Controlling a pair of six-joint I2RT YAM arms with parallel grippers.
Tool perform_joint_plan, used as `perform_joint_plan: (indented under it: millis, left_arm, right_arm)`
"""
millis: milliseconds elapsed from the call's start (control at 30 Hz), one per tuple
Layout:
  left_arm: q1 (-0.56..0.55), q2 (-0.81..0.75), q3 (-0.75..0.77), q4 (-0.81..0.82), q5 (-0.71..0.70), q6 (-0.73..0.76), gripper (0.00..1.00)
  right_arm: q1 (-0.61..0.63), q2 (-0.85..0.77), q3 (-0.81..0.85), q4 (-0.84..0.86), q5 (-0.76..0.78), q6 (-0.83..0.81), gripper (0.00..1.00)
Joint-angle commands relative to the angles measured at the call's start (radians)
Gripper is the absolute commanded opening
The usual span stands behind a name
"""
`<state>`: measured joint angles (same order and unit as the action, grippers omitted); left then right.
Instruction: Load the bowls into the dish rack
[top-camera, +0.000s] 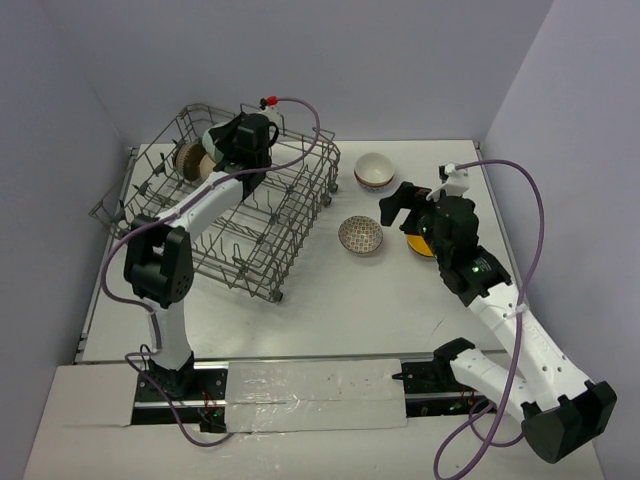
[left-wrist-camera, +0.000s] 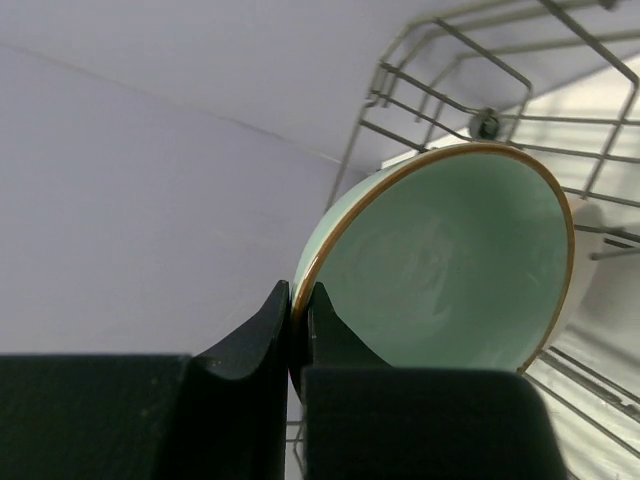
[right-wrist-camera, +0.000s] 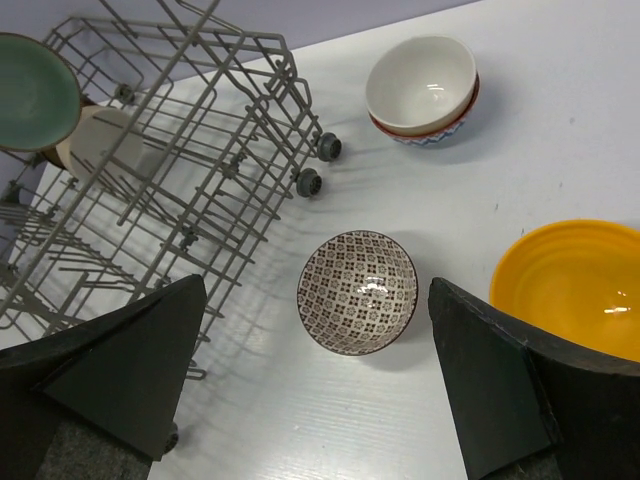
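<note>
My left gripper is shut on the rim of a pale green bowl and holds it on edge over the far left part of the dish rack. A beige bowl stands in the rack just beside it. Above the table, my right gripper is open and empty, with a dark patterned bowl lying between its fingers below. An orange-yellow bowl sits to its right. Two stacked white bowls rest farther back.
The rack's wheeled corner is close to the left of the patterned bowl. Grey walls enclose the table at the back and sides. The right arm stretches along the table's right side.
</note>
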<state>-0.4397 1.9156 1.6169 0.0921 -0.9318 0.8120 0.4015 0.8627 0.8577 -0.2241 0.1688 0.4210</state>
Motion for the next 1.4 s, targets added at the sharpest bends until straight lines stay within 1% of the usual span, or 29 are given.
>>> perform_joint_plan:
  millis: [0,200,367,467,700,867,1000,1100,1233,1367]
  left_arm:
    - [0.002,0.026,0.087,0.075,0.016,0.015,0.0]
    - [-0.001,0.059,0.075,0.031,0.013,-0.03,0.0]
    - [-0.014,0.062,0.032,0.043,0.007,-0.033,0.0]
    - [-0.021,0.074,0.026,0.015,-0.008,-0.059,0.0]
    - [-0.03,0.071,-0.014,0.021,-0.024,-0.07,0.0]
    - [-0.042,0.088,-0.04,0.075,-0.051,-0.031,0.0]
    - [-0.05,0.103,-0.034,0.058,-0.07,-0.045,0.0]
    - [-0.056,0.109,-0.049,0.093,-0.084,-0.019,0.0]
    - [-0.062,0.125,-0.071,0.17,-0.117,0.053,0.0]
    - [-0.065,0.123,-0.091,0.285,-0.128,0.134,0.0]
  right_arm:
    - [0.003,0.013,0.0,0.005,0.029,-0.016,1.0]
    - [0.005,0.021,-0.011,0.005,0.047,-0.021,1.0]
    - [0.002,0.024,-0.019,0.017,0.044,-0.019,1.0]
    - [0.002,0.019,-0.026,0.022,0.04,-0.019,0.99]
    - [0.002,0.015,-0.034,0.032,0.038,-0.018,0.99]
    - [0.002,0.012,-0.037,0.035,0.034,-0.019,0.99]
    - [0.002,0.009,-0.042,0.04,0.031,-0.021,0.99]
    - [0.003,0.01,-0.045,0.042,0.028,-0.019,0.99]
    - [0.003,0.006,-0.049,0.046,0.023,-0.018,0.98]
    - [0.002,0.001,-0.052,0.052,0.021,-0.019,0.98]
